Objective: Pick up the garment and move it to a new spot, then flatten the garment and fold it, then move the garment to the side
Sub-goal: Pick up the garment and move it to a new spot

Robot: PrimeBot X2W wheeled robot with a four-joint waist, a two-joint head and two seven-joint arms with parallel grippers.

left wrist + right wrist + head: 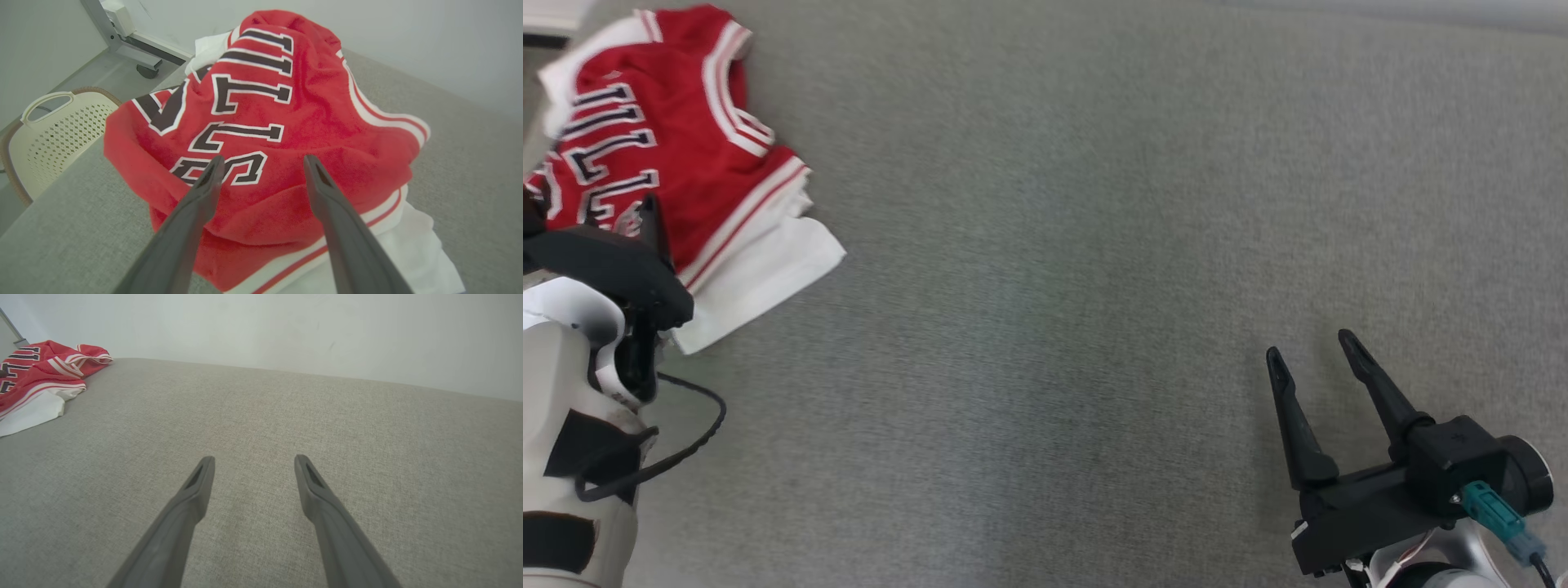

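The left claw (263, 161) stood spread wide and empty, tips just over the crumpled red garment (286, 122) at the far left corner of the bench (1094, 245). The right claw (1311, 343) hung released, well apart. Pickup seemed the step in hand; next, the left should descend and pinch a fold.

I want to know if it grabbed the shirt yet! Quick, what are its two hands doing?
Left hand: open, at the red jersey, not gripping it.
Right hand: open, holding nothing.
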